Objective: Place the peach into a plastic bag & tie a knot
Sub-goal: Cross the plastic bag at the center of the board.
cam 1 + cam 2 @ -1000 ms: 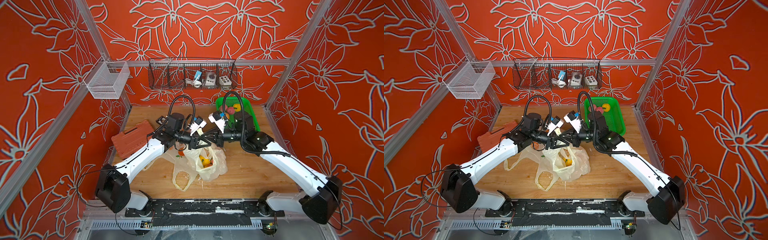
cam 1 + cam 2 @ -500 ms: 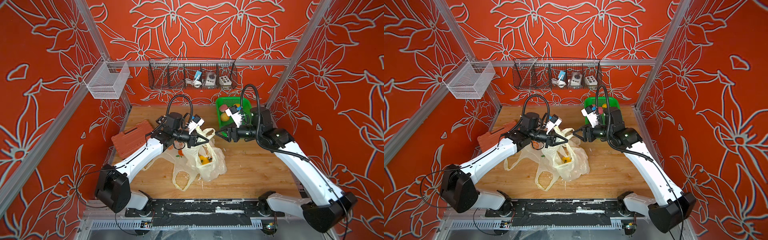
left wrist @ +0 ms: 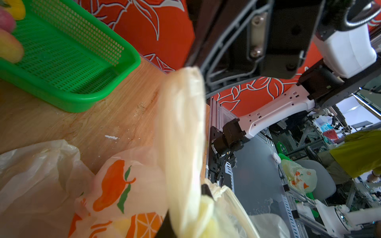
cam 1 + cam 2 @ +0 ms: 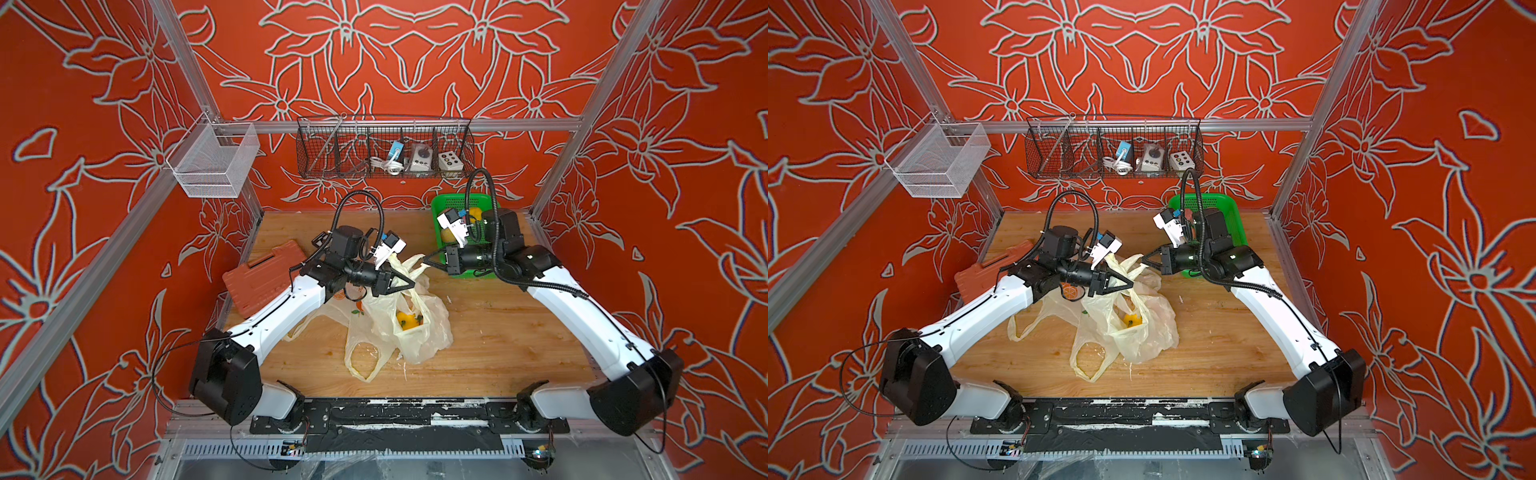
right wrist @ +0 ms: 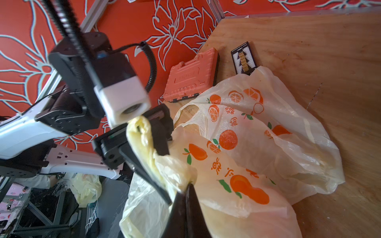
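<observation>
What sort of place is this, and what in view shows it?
Probably a lab robot test cell: two white robot arms mounted at the edge of a wooden table, an aluminium frame holding printed walls, a wire basket of control boxes.

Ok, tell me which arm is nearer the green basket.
Right. The right arm hangs over the near edge of the green basket, jaws shut on a bag handle just beside it. The left arm is farther off, over the bags mid-table.
</observation>
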Robot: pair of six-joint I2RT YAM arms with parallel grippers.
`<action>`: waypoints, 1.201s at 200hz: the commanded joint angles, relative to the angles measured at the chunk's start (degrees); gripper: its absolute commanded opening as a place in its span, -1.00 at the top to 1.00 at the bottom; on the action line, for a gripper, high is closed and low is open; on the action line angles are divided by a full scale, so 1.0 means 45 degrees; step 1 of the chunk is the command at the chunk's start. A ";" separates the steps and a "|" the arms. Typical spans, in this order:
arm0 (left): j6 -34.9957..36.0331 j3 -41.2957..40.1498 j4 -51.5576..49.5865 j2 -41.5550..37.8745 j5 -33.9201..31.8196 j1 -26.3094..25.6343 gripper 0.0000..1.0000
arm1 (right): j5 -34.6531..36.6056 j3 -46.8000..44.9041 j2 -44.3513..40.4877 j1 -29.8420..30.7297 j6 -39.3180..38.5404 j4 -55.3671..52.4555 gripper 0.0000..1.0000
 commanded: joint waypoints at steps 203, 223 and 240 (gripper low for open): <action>0.1073 0.0293 -0.2514 -0.0625 0.0504 0.0464 0.55 | -0.1034 -0.4435 0.0281 0.2280 0.1536 0.4446 1.00; 0.1439 0.0650 -0.3088 -0.0321 0.0692 0.0463 0.43 | -0.1081 -0.4236 0.0437 0.2279 0.1367 0.4167 1.00; 0.1748 0.0853 -0.3625 -0.0246 0.0755 0.0473 0.27 | -0.1031 -0.4247 0.0463 0.2268 0.1405 0.4140 1.00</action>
